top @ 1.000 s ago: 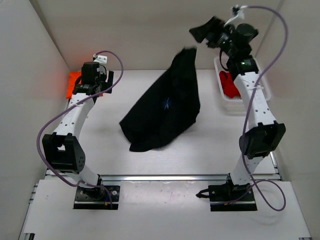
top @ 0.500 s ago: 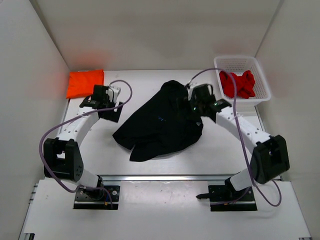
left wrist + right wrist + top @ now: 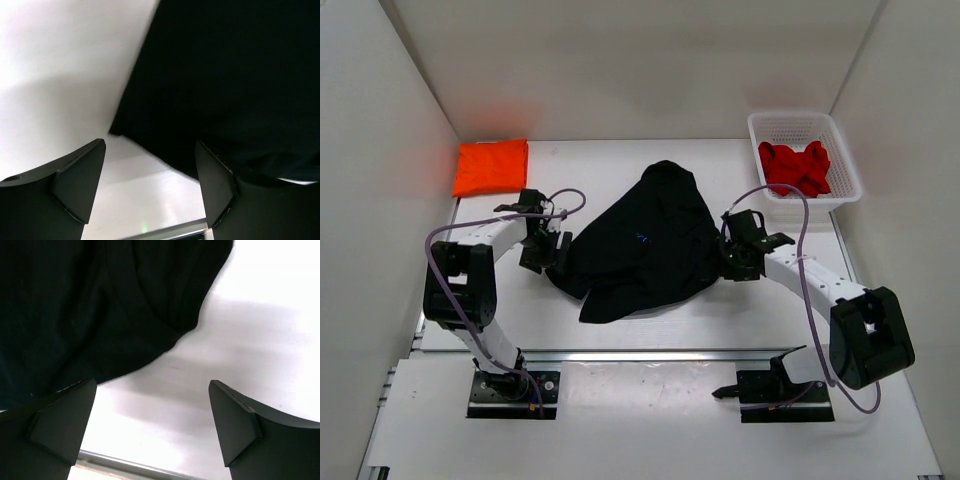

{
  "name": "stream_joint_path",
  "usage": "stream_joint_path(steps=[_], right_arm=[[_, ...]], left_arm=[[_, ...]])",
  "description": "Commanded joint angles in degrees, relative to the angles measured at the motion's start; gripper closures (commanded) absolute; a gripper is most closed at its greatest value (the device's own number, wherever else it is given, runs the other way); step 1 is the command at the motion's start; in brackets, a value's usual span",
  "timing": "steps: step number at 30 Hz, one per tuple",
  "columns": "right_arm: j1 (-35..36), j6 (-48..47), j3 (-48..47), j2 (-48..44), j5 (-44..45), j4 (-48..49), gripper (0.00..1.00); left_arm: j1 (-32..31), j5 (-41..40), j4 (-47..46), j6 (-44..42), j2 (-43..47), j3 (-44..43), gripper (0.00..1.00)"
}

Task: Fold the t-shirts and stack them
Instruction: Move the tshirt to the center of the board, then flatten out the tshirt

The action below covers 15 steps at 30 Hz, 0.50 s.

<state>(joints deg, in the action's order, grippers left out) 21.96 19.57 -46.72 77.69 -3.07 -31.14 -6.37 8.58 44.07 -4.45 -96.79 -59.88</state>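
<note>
Between the spread fingers of the left gripper [image 3: 150,150], a corner of the black t-shirt [image 3: 640,235] was seen lying on the white table [image 3: 620,320], with nothing clamped. The right gripper [image 3: 152,385] was likewise held with its fingers apart, a rounded lobe of the same cloth lying just ahead of them and, as far as could be told, untouched. The shirt was heaped and creased between the two grippers, not yet spread.

The step in hand was judged to be a two-sided pick-up for flattening. Each edge should be pinched low against the table, and both sides drawn outward evenly, so that creases are pulled out rather than bunched.

Well beyond the right fingers, a white mesh basket [image 3: 848,165] was seen holding the crumpled red t-shirt [image 3: 795,167]. Well beyond the left fingers, the folded orange t-shirt [image 3: 491,166] lay flat, outside any container.
</note>
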Motion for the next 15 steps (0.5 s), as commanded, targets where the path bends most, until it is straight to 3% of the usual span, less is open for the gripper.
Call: stream_joint_path(steps=[1, 5, 8, 11, 12, 14, 15], right_arm=[[-2.70, 3.10, 2.33, -0.18, -2.20, 5.47, 0.08], [-4.11, 4.34, 2.96, 0.79, -3.87, 9.16, 0.10], [-2.36, 3.72, 1.20, 3.86, -2.47, 10.48, 0.11], [-1.13, 3.37, -2.15, 7.90, -1.24, 9.17, 0.13], [-1.39, 3.19, -3.28, 8.61, -1.76, 9.08, 0.16], [-2.79, 3.37, -4.08, 11.07, -3.68, 9.42, 0.34], [-3.40, 3.63, -3.99, 11.25, -5.61, 9.60, 0.41]], left_arm=[[0.48, 6.45, -2.50, 4.01, -1.37, -1.83, 0.17], [0.04, 8.55, -3.64, 6.38, -3.92, -2.16, 0.21], [-1.10, 9.44, -4.08, 6.73, -5.60, -3.22, 0.33], [-2.50, 9.09, -4.26, 6.20, -7.44, -3.49, 0.66], [-2.33, 8.91, -4.26, 6.29, -7.36, -3.58, 0.71], [-1.98, 8.48, -4.26, 5.77, -7.97, -3.76, 0.88], [-1.89, 8.04, -4.17, 5.51, -7.54, -4.02, 0.91]])
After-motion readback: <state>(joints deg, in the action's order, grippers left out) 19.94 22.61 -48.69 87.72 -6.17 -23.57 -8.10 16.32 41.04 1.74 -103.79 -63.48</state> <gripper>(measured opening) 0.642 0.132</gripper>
